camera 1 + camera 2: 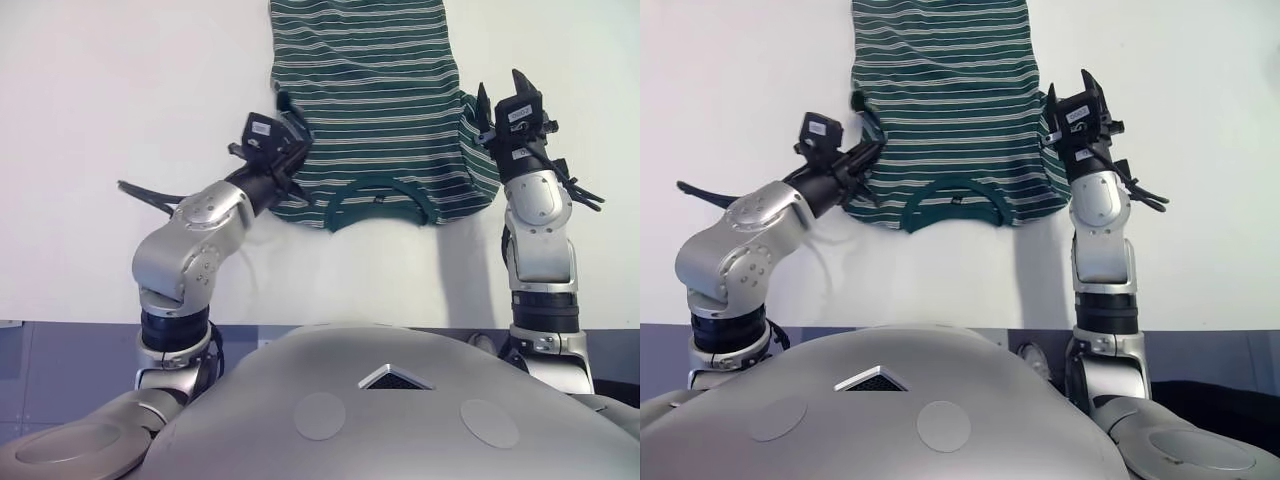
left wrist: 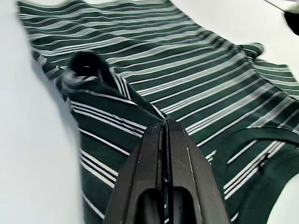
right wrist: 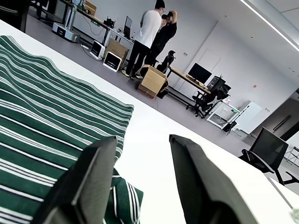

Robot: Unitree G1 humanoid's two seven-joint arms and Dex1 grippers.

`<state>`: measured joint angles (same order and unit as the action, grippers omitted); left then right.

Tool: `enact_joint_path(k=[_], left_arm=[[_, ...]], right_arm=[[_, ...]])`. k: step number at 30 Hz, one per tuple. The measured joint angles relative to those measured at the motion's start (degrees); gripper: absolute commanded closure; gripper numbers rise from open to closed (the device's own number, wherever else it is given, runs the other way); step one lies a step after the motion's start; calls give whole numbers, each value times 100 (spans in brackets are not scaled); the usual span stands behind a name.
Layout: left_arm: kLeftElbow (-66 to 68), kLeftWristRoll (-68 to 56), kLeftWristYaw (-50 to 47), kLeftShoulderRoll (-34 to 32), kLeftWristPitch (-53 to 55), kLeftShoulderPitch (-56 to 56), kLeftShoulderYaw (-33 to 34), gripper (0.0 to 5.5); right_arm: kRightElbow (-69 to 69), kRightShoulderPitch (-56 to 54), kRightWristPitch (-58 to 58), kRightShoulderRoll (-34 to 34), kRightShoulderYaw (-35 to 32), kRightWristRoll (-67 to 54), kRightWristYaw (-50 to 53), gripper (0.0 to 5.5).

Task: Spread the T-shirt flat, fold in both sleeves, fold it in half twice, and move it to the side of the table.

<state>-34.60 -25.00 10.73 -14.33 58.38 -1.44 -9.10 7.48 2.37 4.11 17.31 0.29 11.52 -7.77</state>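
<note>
Nearest to us, the dark green collar (image 1: 380, 195) of the striped T-shirt (image 1: 370, 90) faces the robot, and the shirt lies on the white table (image 1: 120, 90) with its hem running away toward the far edge. Just beyond the collar, the left gripper (image 2: 164, 123) sits low on the shirt's left shoulder with its jaws clenched tight. A ridge of cloth climbs to the tips, so we judge it has a pinch of fabric. Across the shirt, the right gripper (image 3: 142, 138) points nearly level just beside the right sleeve (image 1: 478, 150), jaws released and holding nothing. A little farther out, the left sleeve (image 2: 84, 63) is bunched into a dark lump on the body rather than lying crisp. We reckon the sleeve folds are the step in hand. The danger is plain: with only 1 side gripped, a pull could drag the whole shirt askew, and that lump could get pressed into both of the 2 halvings to come.
</note>
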Motion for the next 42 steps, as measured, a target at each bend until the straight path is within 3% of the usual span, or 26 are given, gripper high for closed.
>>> enact_joint_path(k=[3, 11, 15, 17, 22, 30, 36, 42], left_arm=[[472, 69, 106, 24, -37, 15, -216, 547], [702, 114, 216, 161, -296, 186, -269, 393], [319, 794, 295, -322, -939, 611, -707, 390], [313, 939, 163, -195, -1296, 825, -463, 390], [528, 1000, 10, -47, -1776, 844, 71, 390], [848, 1134, 52, 14, -2111, 986, 184, 390], [910, 1174, 112, 71, -2194, 995, 211, 390], [788, 1213, 114, 229, -2232, 758, -3, 390]], right_arm=[[-23, -35, -42, 5, 17, -1, -17, 341], [-32, -34, -344, -3, -80, -29, 88, 341], [200, 80, -412, -330, -587, -474, 446, 322], [455, 511, -170, -709, -871, -881, 628, 284], [810, 1512, 458, -1475, -1286, -1401, 1110, 284], [-146, -262, 2347, -1274, -2033, -2305, 1332, 284], [-63, -131, 2889, -1479, -1748, -2295, 1364, 284], [-91, 21, 2604, -1767, -1776, -2257, 1601, 400]])
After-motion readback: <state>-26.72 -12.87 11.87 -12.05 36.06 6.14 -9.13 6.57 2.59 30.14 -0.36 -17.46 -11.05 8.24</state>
